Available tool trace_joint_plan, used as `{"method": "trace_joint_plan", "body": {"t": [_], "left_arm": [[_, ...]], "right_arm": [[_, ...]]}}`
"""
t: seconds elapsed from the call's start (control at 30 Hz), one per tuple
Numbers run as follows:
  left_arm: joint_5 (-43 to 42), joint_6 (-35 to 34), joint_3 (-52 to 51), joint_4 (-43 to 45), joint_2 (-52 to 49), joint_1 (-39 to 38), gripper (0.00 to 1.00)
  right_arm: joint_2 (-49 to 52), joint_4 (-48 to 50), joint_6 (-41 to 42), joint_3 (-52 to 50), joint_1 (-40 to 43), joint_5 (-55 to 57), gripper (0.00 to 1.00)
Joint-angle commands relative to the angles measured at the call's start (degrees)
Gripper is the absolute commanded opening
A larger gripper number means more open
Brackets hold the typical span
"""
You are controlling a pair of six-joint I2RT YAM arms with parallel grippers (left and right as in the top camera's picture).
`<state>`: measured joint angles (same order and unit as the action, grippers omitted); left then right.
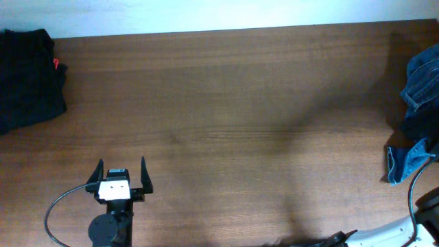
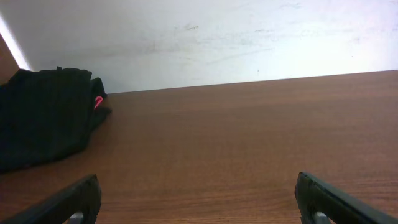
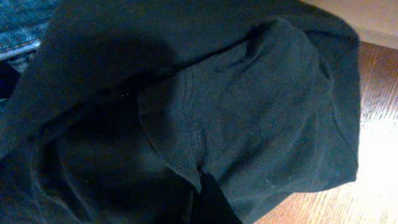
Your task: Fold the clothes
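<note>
The right pincer [image 3: 208, 200] is closed tight, seemingly on a fold of the dark garment [image 3: 261, 93], a soft matte knit with a stitched seam, bunched against the denim heap [image 3: 18, 25]. So thin a pinch could slip, or drag stiffer denim along. The left pincer [image 1: 122, 166] gapes empty, well apart from the heap; a black bundle [image 1: 27, 75] lies even farther off.

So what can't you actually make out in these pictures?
Right gripper: beyond the overhead view's edge; in the right wrist view dark cloth fills the picture, so a grip on it cannot be confirmed.
Blue denim heap: cut off by the overhead's right edge.
Black pile: cut by the left edge, too dark to tell folds; its red mark is too small to identify.
</note>
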<state>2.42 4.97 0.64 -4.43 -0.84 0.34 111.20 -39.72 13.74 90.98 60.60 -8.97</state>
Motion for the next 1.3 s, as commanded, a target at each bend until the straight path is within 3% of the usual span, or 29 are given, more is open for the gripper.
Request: {"method": "trace_joint_plan", "body": {"t": [0.0,0.4,0.9,1.27], "left_arm": [[0.2,0.92,-0.13,-0.15,0.5,-0.17,0.99],[0.2,0.92,-0.13,-0.17,0.5,-0.17,0.99],[0.2,0.92,-0.13,-0.15,0.5,-0.17,0.99],[0.22,0.92,-0.13,-0.17,0.5,-0.17,0.99]], "right_arm": [[-1.33,-0.07,0.13,1.27,-0.7,-3.19,0.04],[-14.27,-4.68,-0.07,11.19,-7.23,-7.19,0.04],[-27.19,-11.04,-20.74,19.85,-41.99,-7.13,0.04],[-26.84,-8.9,-22.12,19.85,-64.19,-6.93,0.04]]}}
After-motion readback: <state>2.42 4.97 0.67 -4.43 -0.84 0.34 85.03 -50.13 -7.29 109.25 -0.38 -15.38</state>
